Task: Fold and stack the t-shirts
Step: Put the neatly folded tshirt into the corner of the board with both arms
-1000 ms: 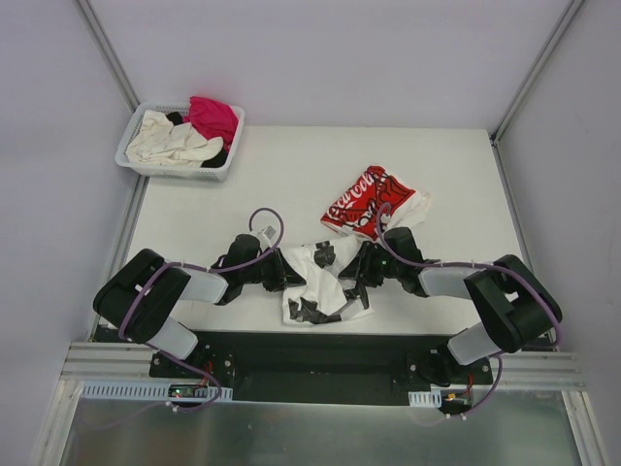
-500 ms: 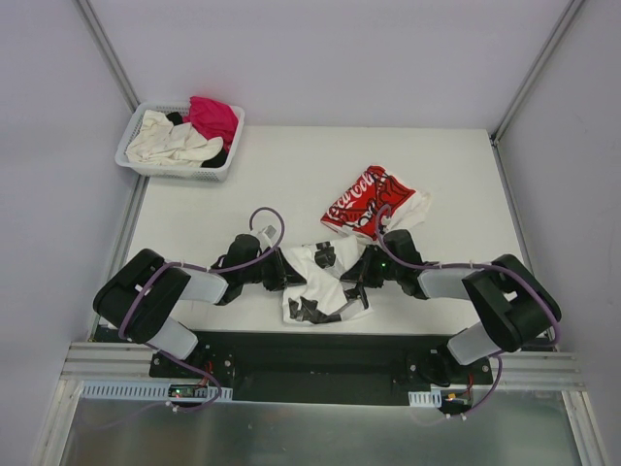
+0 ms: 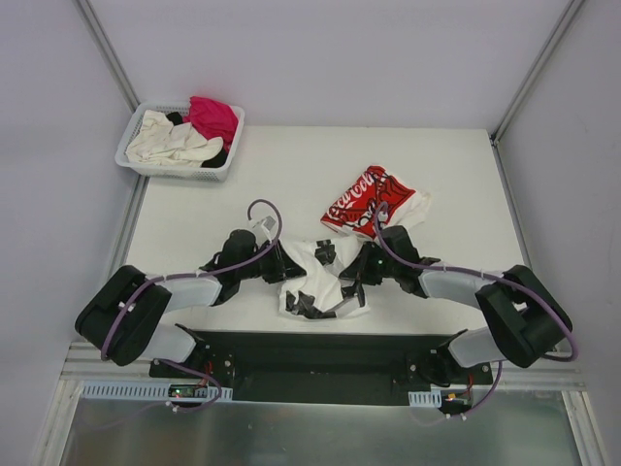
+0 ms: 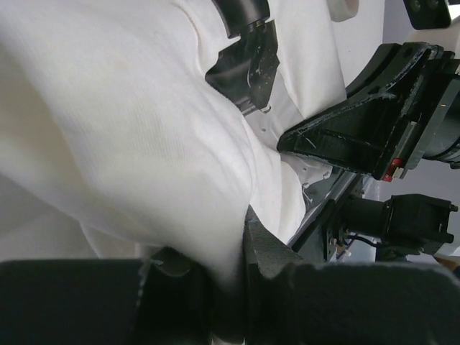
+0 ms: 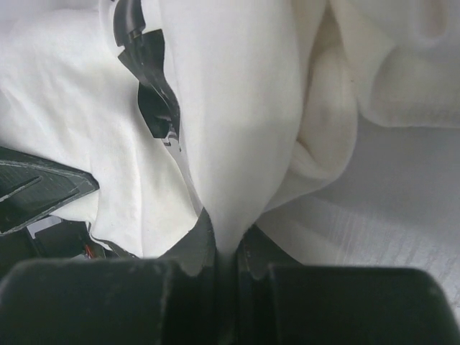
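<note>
A white t-shirt with black print [image 3: 318, 280] lies crumpled near the table's front edge between my two arms. My left gripper [image 3: 283, 266] is shut on its left side, and white cloth [image 4: 144, 129] fills the left wrist view, pinched between the fingers [image 4: 277, 248]. On the shirt's right side my right gripper [image 3: 351, 273] is shut, with a fold of white cloth [image 5: 237, 129] squeezed between its fingers [image 5: 198, 248]. A folded white t-shirt with red Coca-Cola print [image 3: 372, 201] lies just beyond, at centre right. More t-shirts, cream [image 3: 170, 142], magenta [image 3: 213, 116] and black, sit in the basket.
The white slotted basket [image 3: 177, 171] stands at the table's back left corner. Grey walls and metal frame posts [image 3: 532, 78] close in the table on three sides. The black arm-mount rail [image 3: 320, 359] runs along the near edge.
My right gripper has closed on the shirt's right side. Both arms' elbows have swung outward a little, and the shirt's cloth has lifted and shifted slightly between them.
</note>
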{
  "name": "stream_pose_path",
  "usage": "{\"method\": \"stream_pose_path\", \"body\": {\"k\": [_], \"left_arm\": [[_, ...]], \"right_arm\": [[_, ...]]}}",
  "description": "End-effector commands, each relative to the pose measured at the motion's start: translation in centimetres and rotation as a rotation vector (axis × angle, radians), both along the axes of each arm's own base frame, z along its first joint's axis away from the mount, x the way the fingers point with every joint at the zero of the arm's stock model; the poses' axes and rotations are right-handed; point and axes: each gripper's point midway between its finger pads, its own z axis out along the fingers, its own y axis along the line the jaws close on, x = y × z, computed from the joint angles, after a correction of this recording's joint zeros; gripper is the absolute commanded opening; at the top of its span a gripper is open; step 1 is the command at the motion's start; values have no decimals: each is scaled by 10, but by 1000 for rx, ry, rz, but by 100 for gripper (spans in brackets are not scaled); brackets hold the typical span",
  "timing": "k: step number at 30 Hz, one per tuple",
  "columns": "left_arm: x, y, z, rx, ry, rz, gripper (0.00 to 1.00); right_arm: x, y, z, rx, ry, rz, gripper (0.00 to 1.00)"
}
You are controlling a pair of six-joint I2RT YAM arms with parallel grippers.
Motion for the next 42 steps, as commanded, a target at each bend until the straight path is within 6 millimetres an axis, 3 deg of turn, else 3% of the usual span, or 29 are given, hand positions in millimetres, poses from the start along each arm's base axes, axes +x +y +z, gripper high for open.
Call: {"method": "stream_pose_path", "body": {"k": [1, 5, 10, 15, 19, 21, 22, 23, 25, 26, 27, 29, 31, 32, 34, 35, 37, 38, 39, 40, 41, 42], "left_arm": [[17, -3, 38, -25, -155, 18, 0], [18, 3, 48, 8, -187, 29, 0], [31, 2, 82, 20, -268, 44, 0], [56, -6, 124, 60, -369, 30, 0], [78, -17, 139, 72, -396, 16, 0], [90, -25, 159, 47, -425, -7, 0], [96, -27, 151, 65, -395, -14, 0], [101, -33, 166, 37, -419, -36, 0], [114, -37, 163, 39, -403, -46, 0], [121, -40, 175, 23, -424, -48, 0], [126, -44, 169, 26, -409, -66, 0], [141, -47, 181, 13, -432, -65, 0], [155, -48, 177, 14, -415, -71, 0], [162, -52, 190, -2, -439, -75, 0], [173, -56, 187, -7, -422, -86, 0], [181, -59, 200, -21, -449, -86, 0], [190, -66, 192, -25, -423, -111, 0], [198, -70, 208, -41, -453, -115, 0], [205, -74, 196, -36, -421, -131, 0], [208, -78, 197, -48, -417, -151, 0], [217, -82, 210, -65, -443, -154, 0], [225, -87, 196, -65, -416, -165, 0]], "right_arm": [[11, 10, 31, 21, -89, 9, 1], [15, 10, 43, 22, -118, 1, 1], [26, 13, 66, 22, -180, -3, 1], [38, 11, 83, -7, -236, -17, 1], [52, 10, 102, -30, -302, -31, 1], [56, 9, 105, -34, -313, -38, 1], [59, 7, 106, -40, -317, -46, 1], [61, 7, 107, -44, -320, -50, 1], [68, 3, 110, -53, -332, -71, 1], [71, 1, 112, -56, -340, -81, 1], [76, -3, 113, -60, -345, -96, 1], [84, -9, 115, -68, -351, -121, 1], [94, -18, 116, -77, -353, -151, 1], [98, -22, 115, -83, -349, -164, 1], [107, -31, 116, -90, -350, -194, 1], [110, -35, 117, -91, -351, -204, 1], [119, -42, 119, -94, -356, -230, 1], [121, -45, 119, -97, -357, -238, 1], [125, -49, 121, -98, -362, -250, 1], [129, -51, 122, -104, -363, -256, 1], [132, -52, 122, -108, -363, -259, 1], [136, -56, 123, -109, -363, -275, 1]]}}
